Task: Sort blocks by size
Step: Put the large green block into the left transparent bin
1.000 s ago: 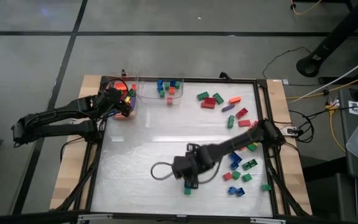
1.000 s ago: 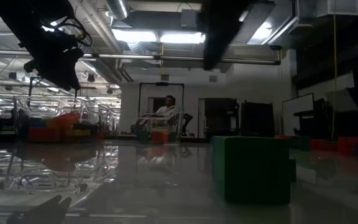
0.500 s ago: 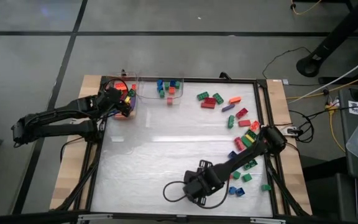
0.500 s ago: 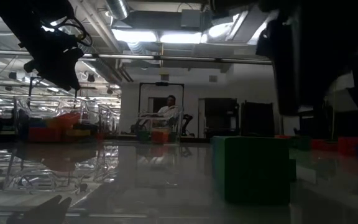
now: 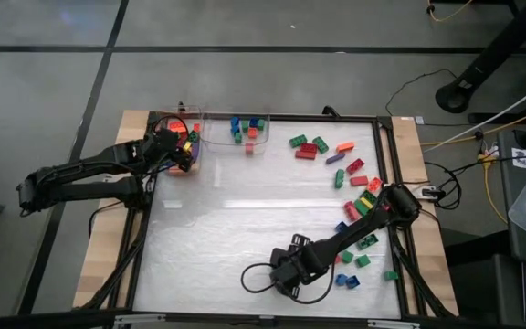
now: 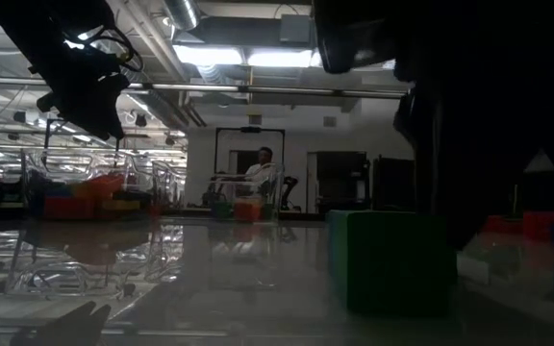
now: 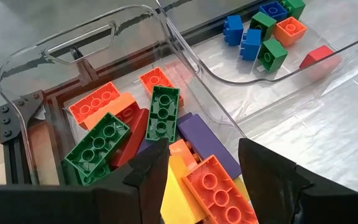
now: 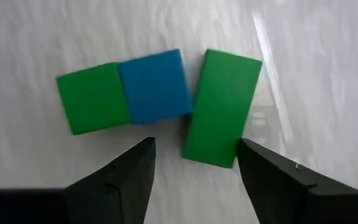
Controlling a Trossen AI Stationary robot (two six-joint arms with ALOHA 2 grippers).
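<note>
Near the table's front edge lie three blocks side by side: a short green one (image 8: 92,96), a short blue one (image 8: 154,86) touching it, and a longer green one (image 8: 221,107). My right gripper (image 8: 194,165) hangs open just above them, pointing down, touching none of them. In the high view it (image 5: 284,276) hides them. The low view shows a green block (image 6: 388,261) with the dark gripper (image 6: 469,144) beside it. My left gripper (image 7: 204,171) waits open over the left clear bin (image 7: 17,93), which holds long blocks (image 7: 163,112).
A second clear bin (image 5: 236,132) at the back holds short blocks (image 7: 272,37). Several loose blocks lie along the table's right side (image 5: 336,160) and at the front right (image 5: 359,242). The table's middle (image 5: 236,210) is bare. A person (image 6: 258,173) sits far off in the room.
My right gripper has gone toward the table's near edge and down onto the group of green and blue blocks, rolling about its own axis as it sank. Its fingers have stayed open. The blocks have not moved.
</note>
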